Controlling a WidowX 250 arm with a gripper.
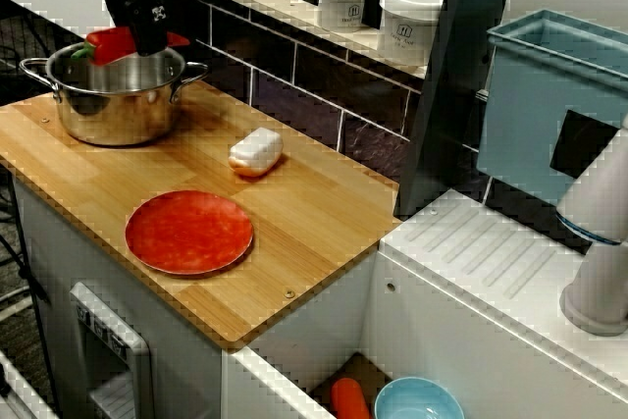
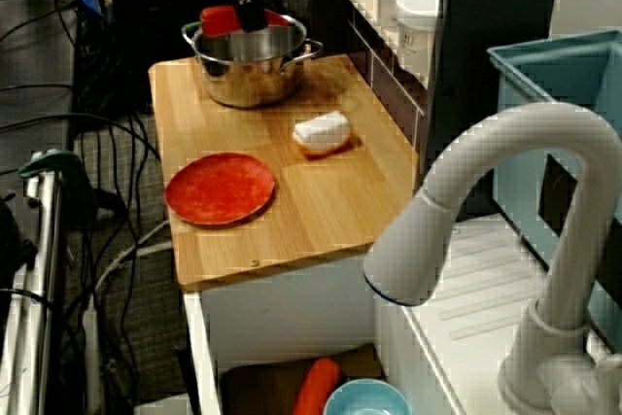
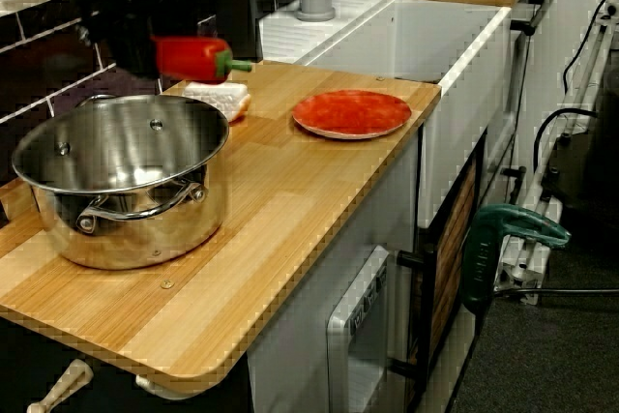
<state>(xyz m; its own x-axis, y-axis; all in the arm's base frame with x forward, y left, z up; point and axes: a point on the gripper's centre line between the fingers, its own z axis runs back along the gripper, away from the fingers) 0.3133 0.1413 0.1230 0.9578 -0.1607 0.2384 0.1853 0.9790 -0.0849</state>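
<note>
My black gripper (image 1: 149,38) is shut on a red pepper (image 1: 113,44) with a green stem. It holds the pepper in the air just over a steel pot (image 1: 118,95) with two handles. In the view from over the faucet, the gripper (image 2: 249,15) and pepper (image 2: 222,19) sit above the pot (image 2: 253,70) near its back rim. The low view from the pot's end shows the pepper (image 3: 191,57) lying sideways above the pot (image 3: 121,181), which looks empty. The gripper (image 3: 145,45) there is a dark shape.
The pot stands at one end of a wooden counter (image 1: 324,213). A red plate (image 1: 188,233) and a white and orange food piece (image 1: 256,151) lie on it. Two white jars (image 1: 410,22) stand on the shelf behind. Beside the counter are a sink with a blue bowl (image 1: 417,401), a carrot (image 1: 348,397) and a white faucet (image 2: 505,191).
</note>
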